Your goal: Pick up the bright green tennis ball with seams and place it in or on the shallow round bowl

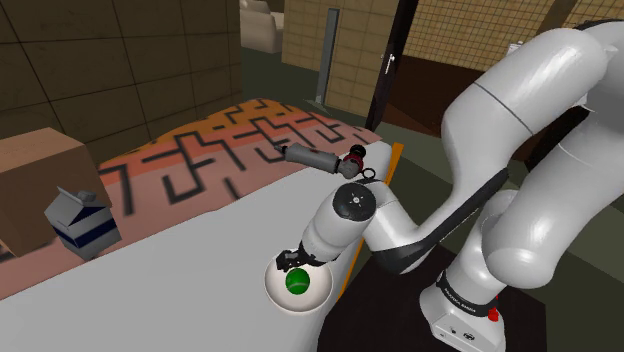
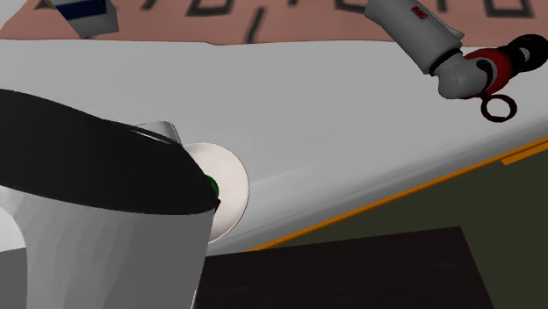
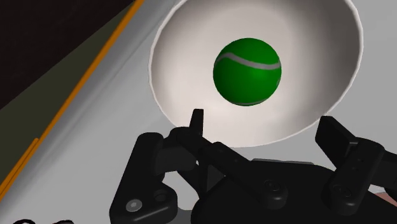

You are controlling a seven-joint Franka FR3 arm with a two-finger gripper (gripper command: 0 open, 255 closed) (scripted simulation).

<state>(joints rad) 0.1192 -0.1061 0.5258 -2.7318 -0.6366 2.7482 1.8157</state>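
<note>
The green tennis ball (image 3: 247,71) is found resting inside the white round bowl (image 3: 178,95), near the table (image 1: 190,250) edge. The pincer (image 3: 264,121) is held open just above the bowl; nothing is gripped.

This looks like a living room in somebody's house. Beyond the far edge of the white table (image 1: 200,265) a rug (image 1: 230,135) covers the floor, salmon and orange with a black maze-like pattern. The walls (image 1: 100,60) are brown and panelled, and a pale upholstered armchair (image 1: 262,25) sits further back. A blue-and-white carton (image 1: 82,222) stands by the table's far edge, with red-handled scissors (image 1: 358,165) near its far corner.
</note>
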